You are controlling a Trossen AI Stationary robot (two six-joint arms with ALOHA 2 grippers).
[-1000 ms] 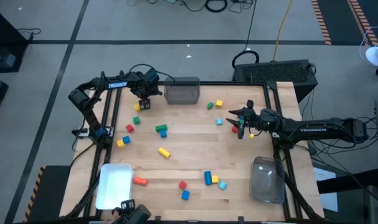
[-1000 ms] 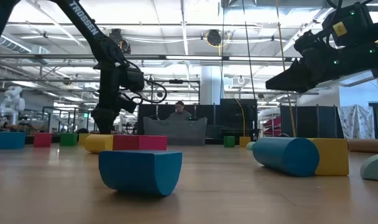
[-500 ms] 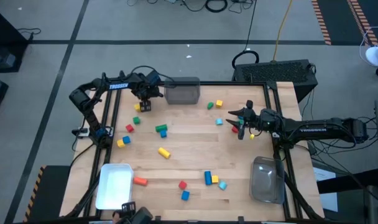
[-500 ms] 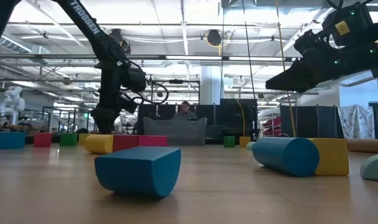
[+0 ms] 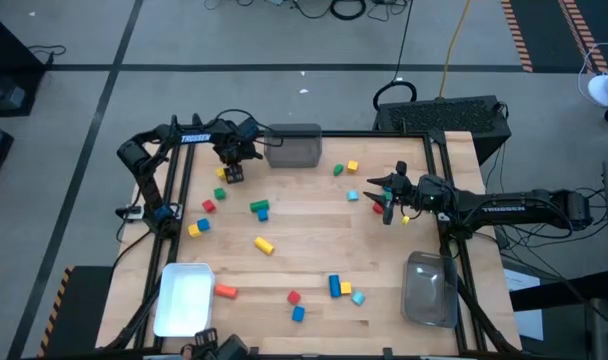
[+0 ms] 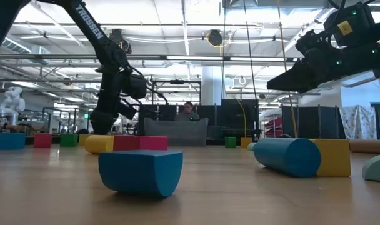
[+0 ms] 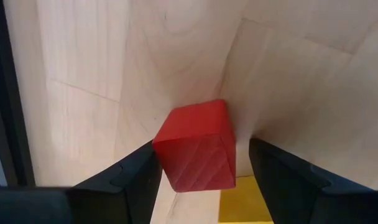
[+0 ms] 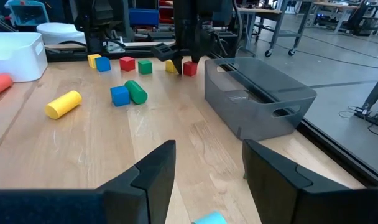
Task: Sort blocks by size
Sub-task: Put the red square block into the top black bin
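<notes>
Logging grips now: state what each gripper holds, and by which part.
Nothing is held. The left gripper stands open astride the red cube, its sides untouched. The right gripper hangs open and empty.

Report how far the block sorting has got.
Done: nothing visible; the grey bin, white bin and clear bin hold no blocks that I can see. In hand: the left claw is open around a red cube beside a yellow block, not yet lifted. The right claw hovers open, empty. Left: all the blocks scattered on the table.
</notes>
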